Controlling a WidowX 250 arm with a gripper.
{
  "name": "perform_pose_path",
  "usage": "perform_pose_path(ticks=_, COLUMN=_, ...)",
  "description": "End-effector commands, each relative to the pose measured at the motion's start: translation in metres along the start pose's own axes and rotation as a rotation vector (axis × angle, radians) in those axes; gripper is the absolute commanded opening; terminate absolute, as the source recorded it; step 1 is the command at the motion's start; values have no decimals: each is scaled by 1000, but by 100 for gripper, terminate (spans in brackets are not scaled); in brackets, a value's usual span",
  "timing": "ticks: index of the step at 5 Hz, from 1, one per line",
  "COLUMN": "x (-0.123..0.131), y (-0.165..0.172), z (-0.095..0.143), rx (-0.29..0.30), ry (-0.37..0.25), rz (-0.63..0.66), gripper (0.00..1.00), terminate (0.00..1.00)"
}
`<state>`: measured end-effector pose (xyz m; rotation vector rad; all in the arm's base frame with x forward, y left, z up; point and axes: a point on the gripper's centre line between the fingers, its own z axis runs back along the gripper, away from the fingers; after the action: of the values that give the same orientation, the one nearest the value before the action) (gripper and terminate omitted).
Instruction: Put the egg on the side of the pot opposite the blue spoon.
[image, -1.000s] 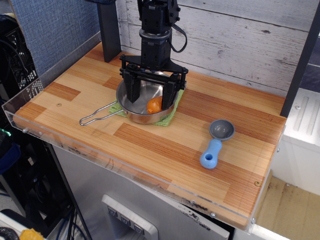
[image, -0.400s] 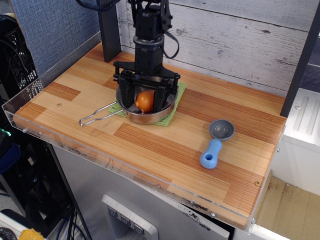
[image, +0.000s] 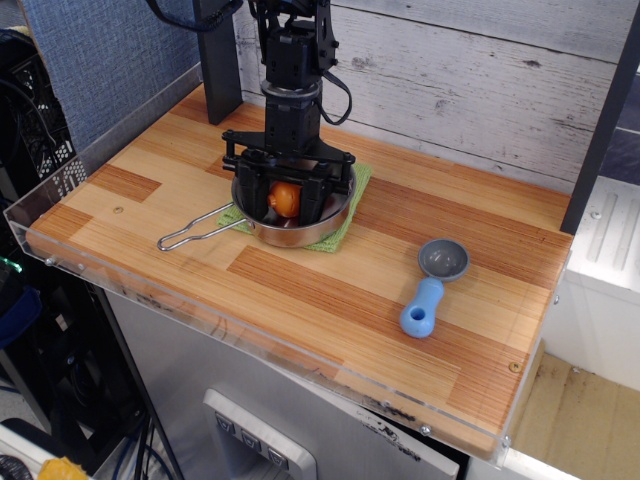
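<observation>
The orange egg is inside the shiny steel pot, which stands on a green cloth at the back middle of the wooden table. The pot's wire-loop handle points to the front left. My gripper reaches straight down into the pot, its two black fingers still open at the egg's left and right sides. The blue spoon lies on the table to the right of the pot, grey bowl away from me, light blue handle towards the front edge.
The green cloth sticks out from under the pot on the right. A dark post stands at the back left. A plank wall runs behind the table, and a clear acrylic rim edges its left and front.
The gripper has moved a little left over the pot and its fingers have begun to close from wide apart around the egg, which has shifted left within the pot.
</observation>
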<state>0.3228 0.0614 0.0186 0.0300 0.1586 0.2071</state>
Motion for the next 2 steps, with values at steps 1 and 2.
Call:
perform_pose_path(ticks=1, x=2, y=3, z=10, rx=1, ry=-39, rz=4, gripper=0, terminate=0)
perform_pose_path(ticks=2, x=2, y=3, z=9, rx=-4, ry=-24, rz=0, gripper=100, terminate=0)
